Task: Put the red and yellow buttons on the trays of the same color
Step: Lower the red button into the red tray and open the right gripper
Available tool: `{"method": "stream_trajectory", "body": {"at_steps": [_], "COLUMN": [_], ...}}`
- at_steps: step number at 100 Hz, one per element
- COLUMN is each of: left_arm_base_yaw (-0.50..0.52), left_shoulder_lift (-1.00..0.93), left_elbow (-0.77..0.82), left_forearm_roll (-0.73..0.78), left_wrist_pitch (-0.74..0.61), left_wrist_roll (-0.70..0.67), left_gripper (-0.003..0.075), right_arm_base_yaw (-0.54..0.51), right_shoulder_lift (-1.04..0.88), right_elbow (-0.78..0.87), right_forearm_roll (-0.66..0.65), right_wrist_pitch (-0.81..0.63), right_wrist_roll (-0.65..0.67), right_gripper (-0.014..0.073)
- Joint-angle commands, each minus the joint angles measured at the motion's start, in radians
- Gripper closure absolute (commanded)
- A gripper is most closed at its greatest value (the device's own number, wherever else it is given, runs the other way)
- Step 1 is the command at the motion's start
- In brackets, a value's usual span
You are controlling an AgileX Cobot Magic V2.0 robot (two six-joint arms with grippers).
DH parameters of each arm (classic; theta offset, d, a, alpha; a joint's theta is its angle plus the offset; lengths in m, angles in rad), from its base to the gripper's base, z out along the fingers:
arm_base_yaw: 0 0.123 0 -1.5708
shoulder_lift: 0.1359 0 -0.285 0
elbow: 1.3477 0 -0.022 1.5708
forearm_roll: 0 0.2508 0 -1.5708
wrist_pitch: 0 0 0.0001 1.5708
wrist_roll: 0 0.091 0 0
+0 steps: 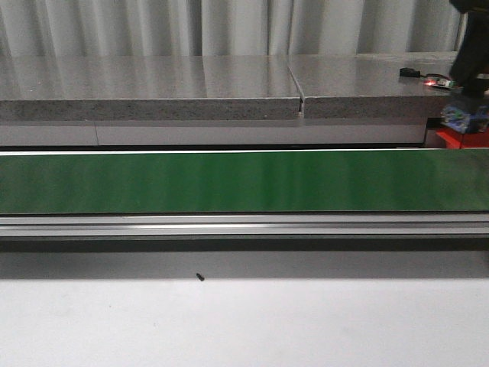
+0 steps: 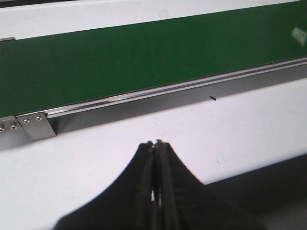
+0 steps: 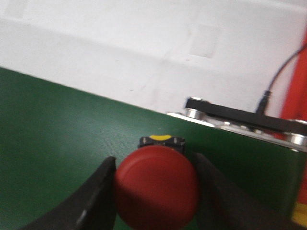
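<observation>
Our right tool (image 3: 156, 191) is clamped on the red button (image 3: 156, 187), holding it above the green belt (image 3: 57, 129) near the belt's right end. Our left tool (image 2: 154, 143) has its fingers pressed together over the white bench (image 2: 120, 158), on the belt's near side.

- The conveyor belt (image 1: 244, 181) looks like matt green rubber with a faint sheen.
- Its side rail (image 1: 244, 225) is brushed, shiny metal.
- The red button (image 3: 157, 187) is smooth, slightly glossy plastic.
- The slab (image 1: 145, 88) across the upper frame looks like speckled grey stone.
- The tabletop (image 1: 244, 321) is plain matt white.
</observation>
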Motion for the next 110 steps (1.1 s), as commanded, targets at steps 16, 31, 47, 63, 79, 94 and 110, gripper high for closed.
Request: {"method": "stream_trajectory", "body": {"at_steps": [16, 31, 47, 63, 79, 94, 110], "left_arm_base_yaw": [-0.009, -0.009, -0.009, -0.009, -0.009, -0.009, -0.009], "left_shoulder_lift": [0.010, 0.010, 0.010, 0.010, 0.010, 0.010, 0.010], "left_elbow": [-0.025, -0.025, -0.025, -0.025, -0.025, -0.025, -0.025], "left_forearm_roll": [-0.012, -0.012, -0.012, -0.012, -0.012, -0.012, -0.012], "left_wrist_pitch": [-0.062, -0.062, -0.062, -0.062, -0.062, -0.062, -0.062], "left_wrist_roll": [-0.005, -0.005, -0.005, -0.005, -0.005, -0.005, -0.005], "left_gripper": [0.0739, 0.0739, 0.0739, 0.0739, 0.0739, 0.0739, 0.0739], "right_arm_base_yaw": [-0.194, -0.280, -0.309, -0.307, -0.307, -0.307, -0.307], "right_shoulder_lift": [-0.047, -0.023, 0.029, 0.088, 0.135, 0.185, 0.244], "right_elbow": [-0.033, -0.033, -0.033, -0.033, -0.034, -0.042, -0.098], "right_forearm_roll": [0.020, 0.020, 0.021, 0.043, 0.062, 0.071, 0.091], "right_wrist_pitch": [-0.076, -0.103, -0.135, -0.207, -0.282, -0.307, -0.268], "right_wrist_roll": [0.053, 0.089, 0.114, 0.114, 0.114, 0.114, 0.114], "right_gripper": [0.0387, 0.0389, 0.0389, 0.0389, 0.0389, 0.0389, 0.0389]}}
